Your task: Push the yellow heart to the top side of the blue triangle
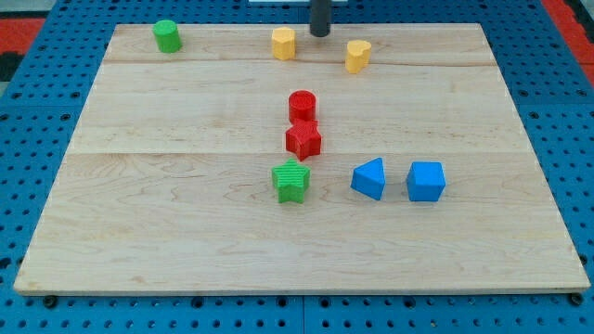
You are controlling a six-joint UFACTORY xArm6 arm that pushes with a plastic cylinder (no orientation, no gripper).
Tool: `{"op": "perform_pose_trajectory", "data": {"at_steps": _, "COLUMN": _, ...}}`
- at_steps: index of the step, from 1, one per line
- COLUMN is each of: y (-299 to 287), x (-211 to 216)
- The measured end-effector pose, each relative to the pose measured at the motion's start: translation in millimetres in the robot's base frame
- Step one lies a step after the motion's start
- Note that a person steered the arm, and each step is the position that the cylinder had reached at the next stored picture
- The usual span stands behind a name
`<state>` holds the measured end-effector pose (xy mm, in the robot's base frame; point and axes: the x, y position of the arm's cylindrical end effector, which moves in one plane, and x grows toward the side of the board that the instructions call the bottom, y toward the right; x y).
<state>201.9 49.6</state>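
Nearest the view's bottom, the blue triangle (369,178) is seen on the wooden surface (186,232). Well above it, near the top edge, the yellow heart (357,56) is found. My tip (320,34), which carries no gripper and holds nothing, is placed just to the heart's upper left, apart from it.

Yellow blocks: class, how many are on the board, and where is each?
2. The yellow hexagon sits near the view's top, just left of my tip. The yellow heart sits just right of it. None seems hidden.
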Motion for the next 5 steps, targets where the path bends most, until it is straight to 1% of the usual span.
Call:
{"op": "perform_pose_trajectory", "data": {"at_steps": 1, "y": 41.9, "x": 39.3}}
{"op": "perform_pose_trajectory", "data": {"at_steps": 2, "y": 44.4, "x": 97.5}}
{"op": "perform_pose_trajectory", "data": {"at_steps": 3, "y": 31.5, "x": 135.8}}
{"op": "perform_pose_trajectory", "data": {"at_steps": 4, "y": 29.8, "x": 151.1}}
{"op": "perform_pose_trajectory", "data": {"at_steps": 5, "y": 28.1, "x": 96.7}}
